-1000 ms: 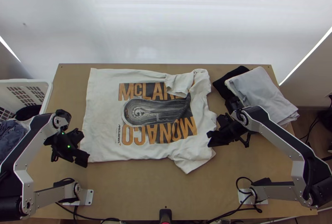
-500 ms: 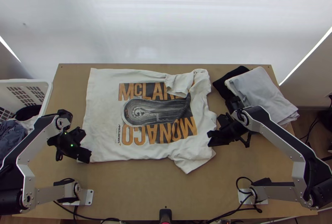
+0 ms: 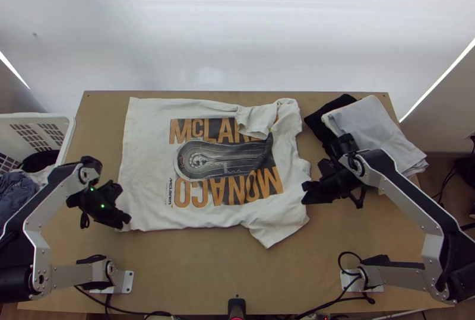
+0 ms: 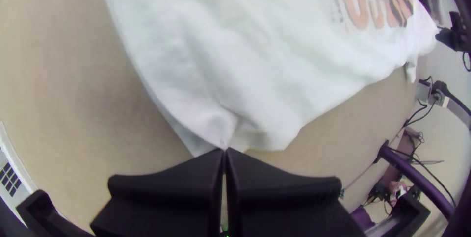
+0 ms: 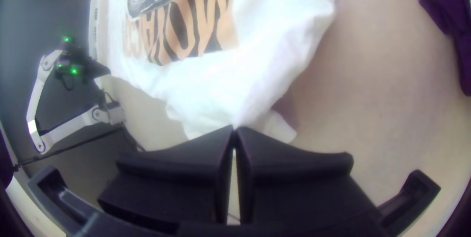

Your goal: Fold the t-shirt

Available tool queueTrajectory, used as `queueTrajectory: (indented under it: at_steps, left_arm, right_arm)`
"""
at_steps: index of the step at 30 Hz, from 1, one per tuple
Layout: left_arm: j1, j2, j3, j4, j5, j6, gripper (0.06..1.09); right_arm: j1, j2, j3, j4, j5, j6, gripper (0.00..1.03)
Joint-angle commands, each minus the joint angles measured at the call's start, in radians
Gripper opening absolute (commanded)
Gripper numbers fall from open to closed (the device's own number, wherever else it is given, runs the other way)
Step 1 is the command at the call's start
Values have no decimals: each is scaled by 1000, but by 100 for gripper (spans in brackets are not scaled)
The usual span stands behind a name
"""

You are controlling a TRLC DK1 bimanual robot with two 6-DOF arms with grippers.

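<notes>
Top view: t-shirt (image 3: 148, 160) spread on the table (image 3: 196, 272), print up, far sleeve flopped over the print; my left gripper (image 3: 126, 220) at its near hem corner, my right gripper (image 3: 305, 192) at the edge by the near sleeve. Left wrist view: my left gripper (image 4: 224, 150) has its fingertips together, clamped on the hem corner. Right wrist view: my right gripper (image 5: 235, 129), tips together, pinches shirt edge.
</notes>
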Motion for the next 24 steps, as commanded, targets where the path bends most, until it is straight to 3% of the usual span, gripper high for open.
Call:
queueTrajectory:
  at_steps: [1, 4, 9, 11, 13, 21, 24]
  left_arm:
    - [131, -51, 173, -87, 158, 10, 9]
    - [225, -64, 334, -179, 325, -25, 9]
    - [249, -86, 475, -170, 454, -197, 9]
    - [246, -78, 510, -55, 478, -372, 9]
    - [235, -58, 568, -14, 489, -467, 9]
    - [221, -163, 932, -27, 575, -705, 9]
    - [294, -238, 1073, -6, 675, -795, 9]
  right_arm:
    - [-35, -84, 57, -32, -4, -7, 3]
    - [-35, -156, 122, -31, -4, -10, 3]
    - [-47, -168, 241, 35, -4, 2, 3]
    - [-49, -141, 300, 86, -1, 28, 3]
    - [-50, -104, 399, 90, 7, 40, 3]
    - [-90, -119, 798, 90, 12, 69, 3]
    - [-72, -199, 901, 80, -11, 83, 3]
